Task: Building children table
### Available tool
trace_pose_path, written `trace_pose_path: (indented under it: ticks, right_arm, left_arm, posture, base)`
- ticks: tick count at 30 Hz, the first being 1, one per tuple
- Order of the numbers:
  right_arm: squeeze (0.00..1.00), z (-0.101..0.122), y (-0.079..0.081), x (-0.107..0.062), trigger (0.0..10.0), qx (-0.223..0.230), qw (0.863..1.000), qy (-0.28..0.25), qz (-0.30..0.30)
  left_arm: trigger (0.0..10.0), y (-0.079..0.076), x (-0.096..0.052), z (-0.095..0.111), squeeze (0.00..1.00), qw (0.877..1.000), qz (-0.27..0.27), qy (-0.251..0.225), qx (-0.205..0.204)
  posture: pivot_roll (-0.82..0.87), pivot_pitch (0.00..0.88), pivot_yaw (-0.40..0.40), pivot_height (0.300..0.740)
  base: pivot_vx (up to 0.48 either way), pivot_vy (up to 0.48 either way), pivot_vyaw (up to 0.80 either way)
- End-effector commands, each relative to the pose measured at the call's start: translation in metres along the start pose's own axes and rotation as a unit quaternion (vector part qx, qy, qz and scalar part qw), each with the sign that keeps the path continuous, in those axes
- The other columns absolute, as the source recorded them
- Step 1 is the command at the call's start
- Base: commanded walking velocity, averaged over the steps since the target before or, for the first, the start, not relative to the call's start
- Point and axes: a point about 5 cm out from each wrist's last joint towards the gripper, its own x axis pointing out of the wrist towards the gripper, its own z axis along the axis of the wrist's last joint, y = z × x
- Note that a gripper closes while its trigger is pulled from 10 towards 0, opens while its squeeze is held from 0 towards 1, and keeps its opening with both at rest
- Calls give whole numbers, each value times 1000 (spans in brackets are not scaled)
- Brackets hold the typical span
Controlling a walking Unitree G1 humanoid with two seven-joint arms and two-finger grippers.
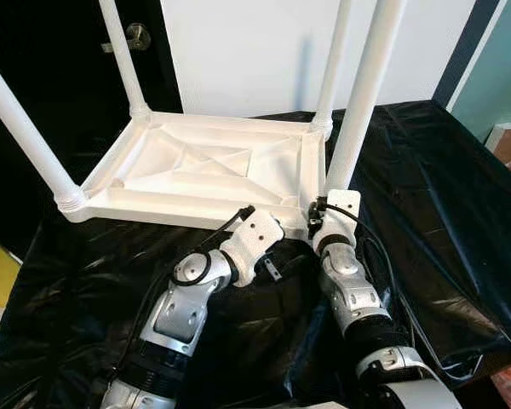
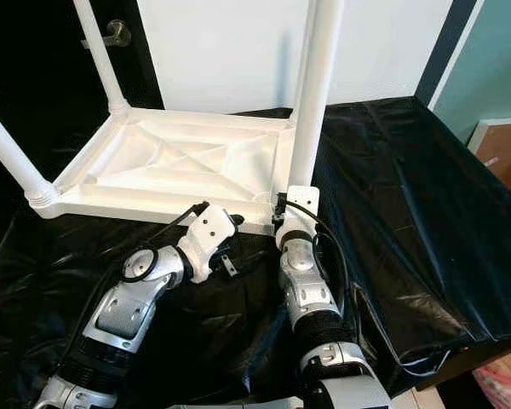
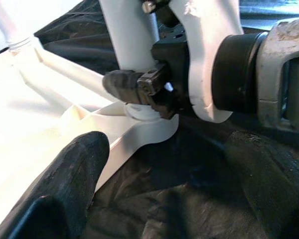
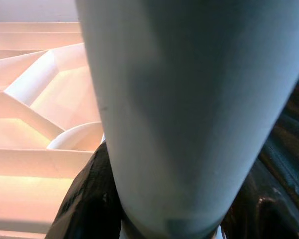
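Four legs: all stand upright in the corner sockets of the upturned tabletop (image 1: pixel 213 166), which lies on the black-covered table (image 1: pixel 434 196), nearer its far edge.
Fourth leg (image 1: pixel 358 111): at the tabletop's near right corner; you have the right gripper (image 3: pixel 139 87) clamped around its base.
Left gripper (image 3: pixel 159 199): fingers apart, just beside that same corner, holding nothing.
Handling: judge the plastic stiff, light, smooth and slippery; the long leg will lever easily.
Where to hold: keep low by the socket, and steady the tabletop's rim.
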Motion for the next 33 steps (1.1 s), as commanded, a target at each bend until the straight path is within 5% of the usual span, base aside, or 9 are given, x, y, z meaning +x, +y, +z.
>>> trace_pose_path:
  ticks: [1, 6, 7, 8, 9, 11, 24, 32, 33]
  right_arm:
    - [0, -12, -5, -2, 10000, 10, 999, 33, -9]
    - [0, -6, -3, -6, 10000, 9, 1000, 19, -4]
    - [298, -3, -3, -6, 10000, 3, 1000, 6, -4]
    - [298, -3, -3, -6, 10000, 3, 1000, 6, -4]
    - [933, 0, -3, -7, 10000, 3, 1000, -4, 0]
    - [1000, 4, -4, -8, 10000, 3, 1000, -17, 7]
    - [1000, 6, -45, -27, 10000, 8, 985, -40, 167]
    - [1000, 14, -67, -13, 10000, -50, 963, -36, 263]
    - [0, 17, -68, -8, 10000, -65, 958, -38, 276]
  left_arm:
    - [10000, 3, 2, -1, 0, 1000, 30, -1, -1]
    - [10000, 5, 0, -2, 0, 999, 36, 0, -2]
    - [10000, 5, 0, -2, 0, 999, 36, 0, -3]
    - [10000, 5, 0, -2, 0, 999, 36, 0, -3]
    - [10000, 5, 0, -2, 0, 999, 36, 1, -3]
    - [10000, 5, 0, -3, 0, 999, 37, 1, -3]
    - [10000, 5, 0, -2, 0, 1000, 31, 0, -3]
    - [10000, 5, 4, 1, 0, 1000, 23, -4, -1]
    - [10000, 5, 5, 1, 0, 1000, 23, -5, -1]
  posture:
    - [-39, 16, 2, 740]
    - [-35, 18, 3, 740]
    - [-35, 20, 1, 740]
    - [-35, 20, 1, 740]
    - [-35, 20, 1, 740]
    - [-34, 22, 0, 740]
    - [-61, 31, 19, 740]
    - [-75, 27, 26, 740]
    - [-72, 24, 26, 740]
  base:
    - [0, 0, 0]
    - [0, 0, 0]
    - [0, 0, 0]
    - [0, 0, 0]
    - [0, 0, 0]
    - [0, 0, 0]
    - [0, 0, 0]
    - [0, 0, 0]
    - [0, 0, 0]
